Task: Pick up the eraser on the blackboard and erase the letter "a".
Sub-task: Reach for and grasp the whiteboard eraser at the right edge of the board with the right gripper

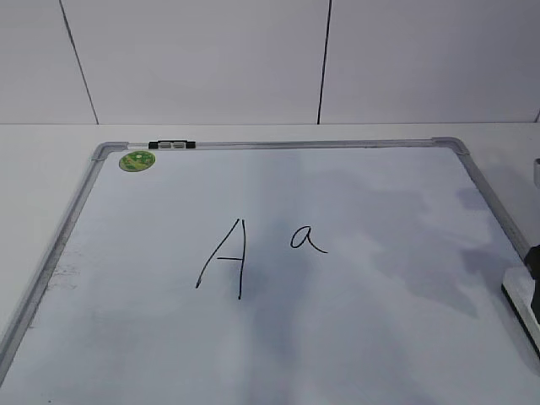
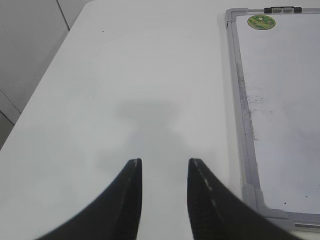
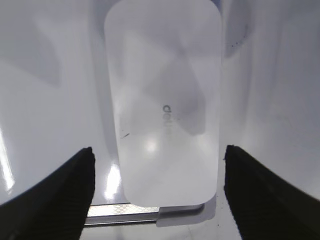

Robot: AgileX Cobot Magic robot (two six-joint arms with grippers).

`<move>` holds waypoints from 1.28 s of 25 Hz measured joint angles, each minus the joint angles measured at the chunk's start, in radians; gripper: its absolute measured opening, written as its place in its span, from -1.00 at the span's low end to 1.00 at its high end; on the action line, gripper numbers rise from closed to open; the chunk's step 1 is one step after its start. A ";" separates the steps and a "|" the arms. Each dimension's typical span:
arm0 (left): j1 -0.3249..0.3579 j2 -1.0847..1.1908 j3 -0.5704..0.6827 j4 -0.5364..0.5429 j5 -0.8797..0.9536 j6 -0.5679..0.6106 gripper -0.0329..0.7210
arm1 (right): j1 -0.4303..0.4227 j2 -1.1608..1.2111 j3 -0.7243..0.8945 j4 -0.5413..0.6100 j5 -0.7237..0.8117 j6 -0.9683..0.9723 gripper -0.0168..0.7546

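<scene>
The blackboard (image 1: 380, 337) is a white board with a silver frame, lying flat on the table. The small letter "a" (image 1: 308, 239) is written near its middle, right of a taller capital "A" (image 1: 226, 260). The eraser (image 1: 521, 291) lies at the board's right edge, partly cut off in the exterior view. In the right wrist view the eraser (image 3: 165, 100) is a white rounded block with grey lettering, by the board frame (image 3: 125, 212). My right gripper (image 3: 157, 155) is open, one finger on each side of the eraser's near end, not touching it. My left gripper (image 2: 164, 162) is open and empty over the bare table.
A round green sticker (image 1: 137, 160) and a black-and-white clip (image 1: 171, 145) sit at the board's far left corner. The left wrist view shows the board's left frame (image 2: 245, 125) to the right of my left gripper. A white wall stands behind the table.
</scene>
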 joint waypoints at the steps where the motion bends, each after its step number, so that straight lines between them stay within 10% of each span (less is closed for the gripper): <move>1: 0.000 0.000 0.000 0.000 0.000 0.000 -0.29 | 0.000 0.000 0.000 -0.004 0.002 0.000 0.70; 32: 0.000 0.000 0.000 0.000 0.000 0.000 -0.29 | 0.000 0.081 0.017 -0.060 -0.096 0.054 0.77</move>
